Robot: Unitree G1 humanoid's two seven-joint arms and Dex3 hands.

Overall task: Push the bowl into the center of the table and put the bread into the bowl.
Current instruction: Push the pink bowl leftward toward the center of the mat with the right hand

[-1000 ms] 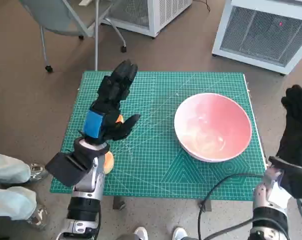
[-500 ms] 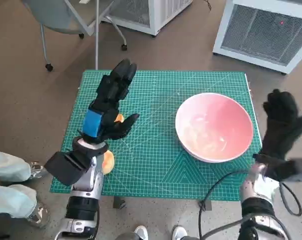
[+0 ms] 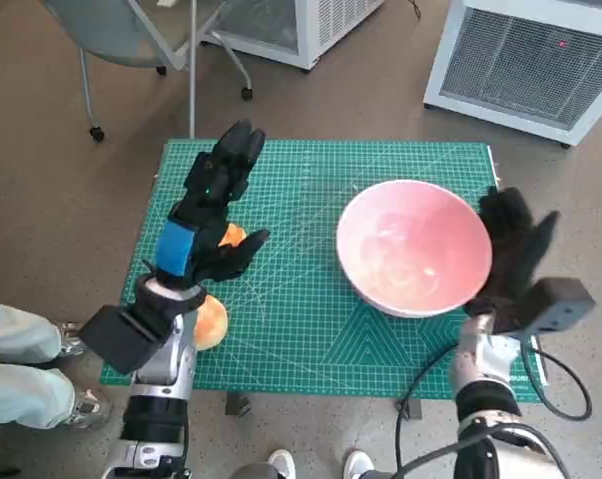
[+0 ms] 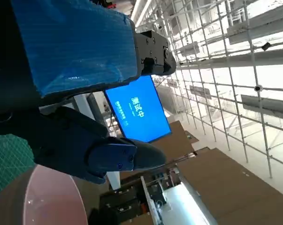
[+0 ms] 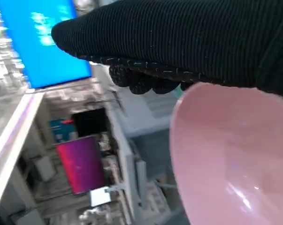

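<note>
Bowl-pushing is looking like the step in hand. From the head view, the wide, glossy pink bowl [image 3: 412,245] is sitting right of centre on the green gridded cutting mat covering the tabletop [image 3: 301,329]. The gloved right hand [image 3: 510,251] is pressing flat against its outer rim, fingers spread and gripping nothing, probably to nudge it inward. The blue-taped left hand [image 3: 213,208] is hovering above the mat's left part, fingers apart and empty, seemingly waiting over the orange piece behind the round golden bread roll [image 3: 209,320] lying near the front left edge.

From the left wrist view, the taped hand and a sliver of bowl are showing.

From the right wrist view, the glove is lying along the bowl's rim.
</note>
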